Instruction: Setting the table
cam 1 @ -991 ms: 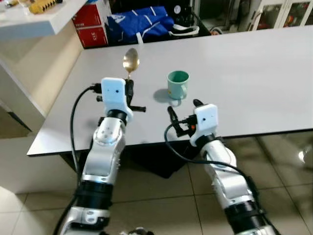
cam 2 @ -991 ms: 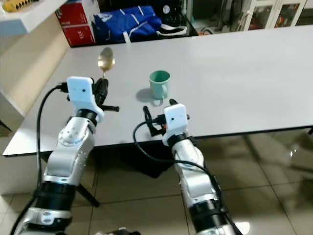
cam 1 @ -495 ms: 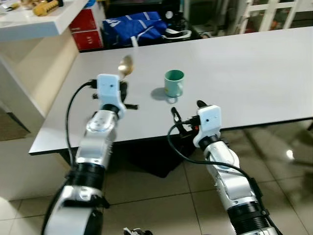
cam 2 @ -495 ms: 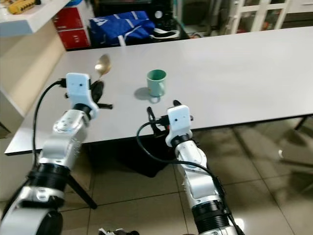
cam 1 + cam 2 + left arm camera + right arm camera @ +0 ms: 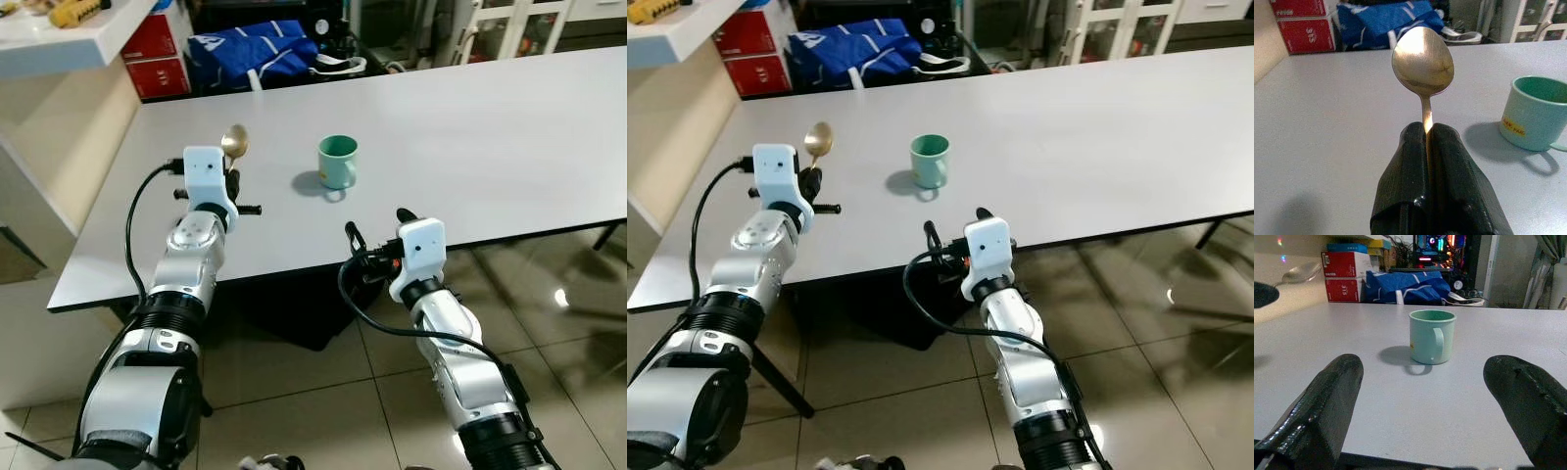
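My left end effector [image 5: 1427, 142] pinches a gold spoon [image 5: 1423, 61] nearly level above the desk [image 5: 509, 127], left of the green mug [image 5: 337, 162]. I judge the placing step is in hand: next I lower it flat beside the mug, while my right end effector [image 5: 377, 233] waits wide open at the near edge.

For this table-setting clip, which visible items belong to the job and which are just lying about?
Part of the job:
- spoon, gripped nearly level in the left hand
- green mug, standing on the table
- right hand, open, at the table's near edge facing the mug

Just lying about:
- blue bag
- red boxes
- white shelf
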You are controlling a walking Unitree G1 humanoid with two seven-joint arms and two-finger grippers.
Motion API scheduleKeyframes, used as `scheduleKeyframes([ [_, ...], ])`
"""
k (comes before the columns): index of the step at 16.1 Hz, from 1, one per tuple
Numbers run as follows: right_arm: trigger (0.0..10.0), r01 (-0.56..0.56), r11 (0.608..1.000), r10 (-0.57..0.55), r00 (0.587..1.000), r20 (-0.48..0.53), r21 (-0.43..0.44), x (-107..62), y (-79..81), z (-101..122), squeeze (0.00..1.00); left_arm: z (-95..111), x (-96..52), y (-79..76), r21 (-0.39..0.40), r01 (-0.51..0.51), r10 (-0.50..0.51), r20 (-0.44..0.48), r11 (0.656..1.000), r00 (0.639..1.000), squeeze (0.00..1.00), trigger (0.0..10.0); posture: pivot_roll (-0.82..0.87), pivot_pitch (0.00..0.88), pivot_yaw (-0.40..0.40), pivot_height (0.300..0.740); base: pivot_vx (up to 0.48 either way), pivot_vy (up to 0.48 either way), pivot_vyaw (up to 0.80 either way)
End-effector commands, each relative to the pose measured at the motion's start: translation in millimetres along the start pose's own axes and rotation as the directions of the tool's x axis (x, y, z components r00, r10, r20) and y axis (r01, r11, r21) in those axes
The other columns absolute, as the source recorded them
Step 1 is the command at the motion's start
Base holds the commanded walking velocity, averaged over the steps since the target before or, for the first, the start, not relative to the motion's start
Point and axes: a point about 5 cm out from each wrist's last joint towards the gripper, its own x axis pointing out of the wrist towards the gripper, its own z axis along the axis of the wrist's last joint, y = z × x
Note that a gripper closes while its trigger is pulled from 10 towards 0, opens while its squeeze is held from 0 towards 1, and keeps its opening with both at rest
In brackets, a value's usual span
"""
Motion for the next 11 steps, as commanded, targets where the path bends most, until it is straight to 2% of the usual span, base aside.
scheduleKeyframes([
  [1, 10.0, -0.005, 1.000, 0.005, 1.000, 0.013, -0.010, -0.8, 0.4, 5.9, 0.00, 2.0, 3.2, -0.4, -0.019, -0.035, 0.035, 0.002, 0.999, 0.999, 0.00, 0.0, -0.20, 0.000, 0.111, 0.740, 0.000, 0.000, 0.00],
  [4, 10.0, -0.004, 1.000, 0.004, 1.000, 0.009, -0.013, -4.2, 0.0, 6.2, 0.00, -15.9, 3.0, -4.0, -0.033, -0.050, 0.048, -0.058, 0.998, 0.997, 0.00, 0.0, -0.22, 0.000, 0.113, 0.740, 0.000, 0.000, 0.00],
  [6, 10.0, -0.004, 1.000, 0.004, 1.000, 0.006, -0.014, -8.2, 0.0, 6.5, 0.00, -21.0, 3.2, -0.9, -0.016, -0.056, 0.055, -0.079, 0.998, 0.995, 0.00, 0.0, -0.23, 0.010, 0.114, 0.740, 0.000, 0.000, 0.00],
  [7, 10.0, 0.000, 1.000, 0.000, 1.000, 0.001, -0.015, -12.5, -1.9, 6.7, 0.00, -22.1, 3.8, 5.7, -0.015, -0.080, 0.078, -0.096, 0.997, 0.992, 0.00, 0.0, -0.24, 0.015, 0.116, 0.740, 0.000, 0.000, 0.00],
  [11, 10.0, 0.010, 1.000, -0.011, 1.000, -0.013, -0.022, -18.7, -5.6, 6.8, 0.00, -26.0, 3.6, 8.9, -0.005, -0.108, 0.107, -0.115, 0.994, 0.988, 0.00, 0.0, -0.26, 0.023, 0.117, 0.740, 0.000, 0.000, 0.00],
])
